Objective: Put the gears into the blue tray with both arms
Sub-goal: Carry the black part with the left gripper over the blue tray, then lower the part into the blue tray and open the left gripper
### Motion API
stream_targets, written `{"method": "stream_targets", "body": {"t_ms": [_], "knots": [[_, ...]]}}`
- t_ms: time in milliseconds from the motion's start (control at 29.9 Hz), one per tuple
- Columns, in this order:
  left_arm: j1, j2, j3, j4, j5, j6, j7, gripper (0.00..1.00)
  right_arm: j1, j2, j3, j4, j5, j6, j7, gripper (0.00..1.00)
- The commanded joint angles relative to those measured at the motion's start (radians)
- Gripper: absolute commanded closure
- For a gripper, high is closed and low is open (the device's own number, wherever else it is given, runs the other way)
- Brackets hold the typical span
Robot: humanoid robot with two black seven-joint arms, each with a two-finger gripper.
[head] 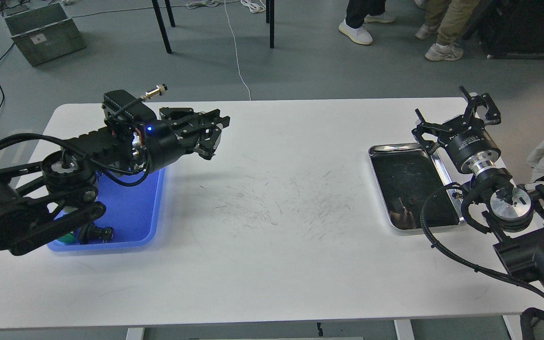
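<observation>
My left gripper (212,136) hangs raised above the table, just right of the blue tray's far right corner. Its fingers are drawn together, and the gear it closed on is hidden inside them. No gear lies on the white table. The blue tray (137,208) sits at the table's left, mostly covered by my left arm. My right gripper (456,117) stands open with nothing between its fingers, over the far right corner of the steel tray.
A push-button switch (93,233) lies at the blue tray's front. The shiny steel tray (379,148) sits at the right with a dark inside. Beyond the table are a grey crate (43,30), chair legs and people's feet.
</observation>
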Motion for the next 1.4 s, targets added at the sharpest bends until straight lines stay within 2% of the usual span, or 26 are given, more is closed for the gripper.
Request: {"method": "stream_targets", "body": {"t_ms": [0,134,368,535,702,1003,1371], "knots": [[0.000,0.126,0.002,-0.017,-0.060,-0.003,-0.024,0.93,0.000,-0.010,0.000,-0.001,0.000,0.000,-0.004,0.03],[0.037,0.198,0.008,-0.003,-0.111,0.020,-0.056,0.93,0.000,-0.016,0.000,-0.001,0.000,0.000,-0.004,0.03],[0.190,0.188,0.007,0.116,-0.160,0.107,-0.078,0.92,0.000,-0.016,-0.003,-0.001,0.000,0.000,-0.004,0.03],[0.267,0.102,0.007,0.258,-0.177,0.165,-0.104,0.92,0.000,-0.016,-0.003,-0.001,0.000,0.002,-0.004,0.03],[0.322,0.024,0.008,0.360,-0.228,0.182,-0.112,0.92,0.000,-0.017,-0.003,-0.001,0.000,0.002,-0.003,0.03],[0.345,-0.069,0.017,0.494,-0.232,0.205,-0.133,0.92,0.002,-0.016,0.000,-0.001,0.000,0.002,-0.003,0.03],[0.354,-0.116,0.020,0.549,-0.232,0.207,-0.133,0.89,0.002,-0.017,0.000,0.001,0.000,0.002,-0.001,0.03]]}}
